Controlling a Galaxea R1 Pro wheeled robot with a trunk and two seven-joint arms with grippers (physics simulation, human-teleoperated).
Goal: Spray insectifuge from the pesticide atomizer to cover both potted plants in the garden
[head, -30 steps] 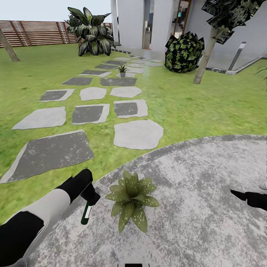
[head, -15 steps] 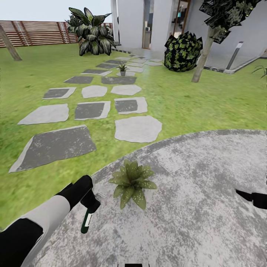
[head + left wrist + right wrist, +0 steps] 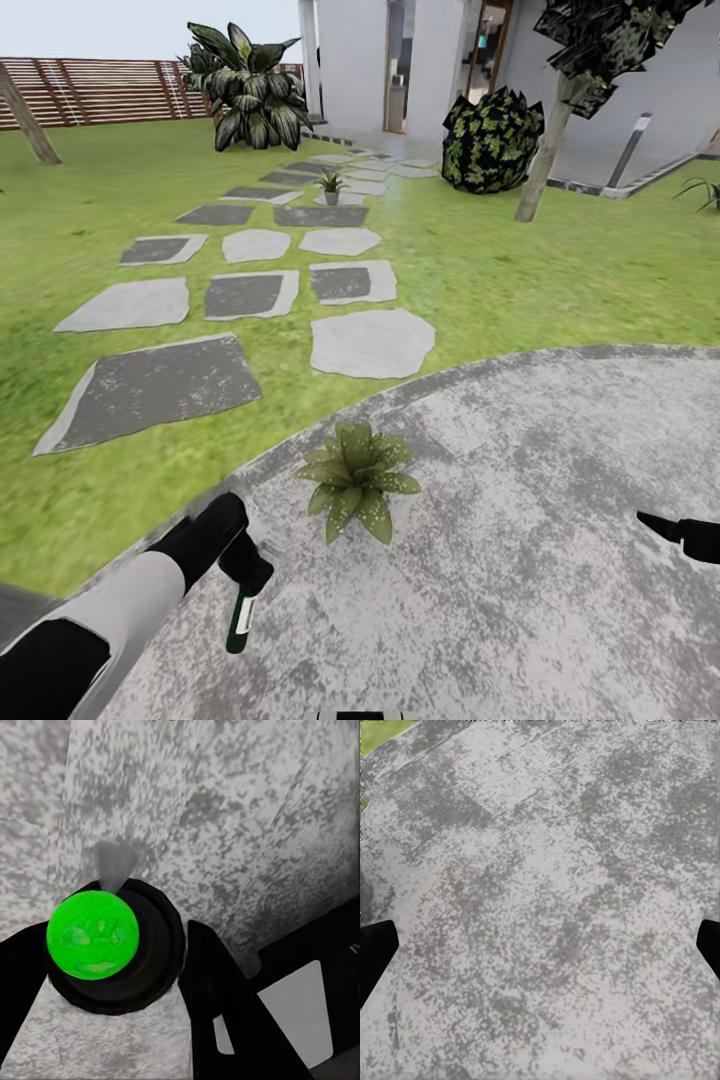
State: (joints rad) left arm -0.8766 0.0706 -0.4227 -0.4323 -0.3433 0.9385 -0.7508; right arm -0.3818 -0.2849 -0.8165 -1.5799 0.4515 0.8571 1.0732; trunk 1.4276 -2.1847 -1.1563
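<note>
My left gripper [image 3: 246,566] is shut on the pesticide atomizer [image 3: 240,619], a slim dark green bottle with a white label that hangs downward over the patio. In the left wrist view the atomizer [image 3: 105,945] is a dark round shape with a bright green disc, held between black fingers [image 3: 225,1005]. One potted plant [image 3: 357,478] sits on the patio's far edge, ahead and to the right of the bottle. The other potted plant [image 3: 329,185] stands far off on the stepping stones. My right gripper [image 3: 690,535] hovers open over bare paving, its fingertips [image 3: 375,952] wide apart.
The round grey patio [image 3: 560,560] lies under both arms, with lawn [image 3: 520,270] and stepping stones [image 3: 372,343] beyond. A big palm [image 3: 245,85], a dark round shrub [image 3: 495,140], a tree trunk [image 3: 545,160], the slat fence [image 3: 110,90] and the house stand at the back.
The whole view has shifted: the near potted plant now sits higher and smaller in the picture, farther from me. The left gripper still holds the atomizer, slightly lower in view.
</note>
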